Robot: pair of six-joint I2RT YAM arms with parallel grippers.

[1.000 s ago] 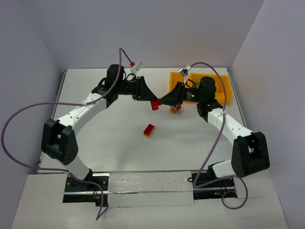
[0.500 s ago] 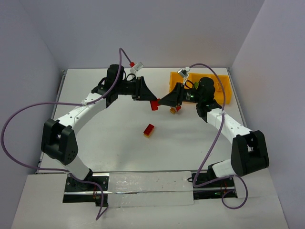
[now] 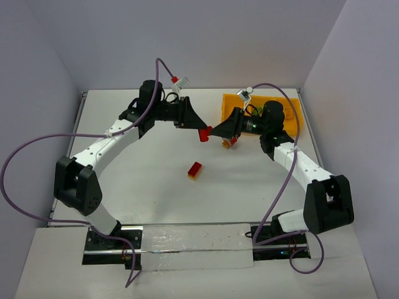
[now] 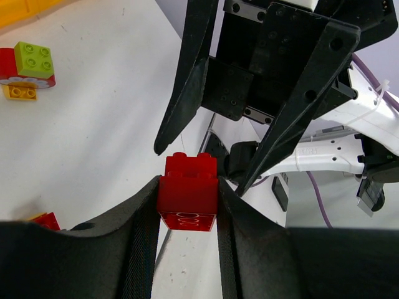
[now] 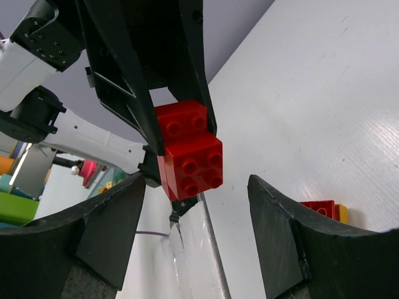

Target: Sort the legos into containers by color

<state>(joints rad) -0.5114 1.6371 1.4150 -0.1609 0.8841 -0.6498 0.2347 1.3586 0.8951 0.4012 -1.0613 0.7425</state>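
My left gripper is shut on a red lego piece, seemingly two red bricks stuck together, held above the table. My right gripper faces it tip to tip, open, its fingers on either side of the piece's far end without closing on it. A red-and-yellow brick lies on the table. A lime green, red and yellow cluster lies by the orange-yellow tray, which the right arm largely hides.
The grey walls enclose the white table on three sides. Both arms meet over the table's far middle, with purple cables looping off them. The tray's corner shows in the left wrist view.
Almost nothing: both grippers stay tip to tip at the red piece. Both wrists have shifted slightly, and the piece sits a touch higher in the top view.
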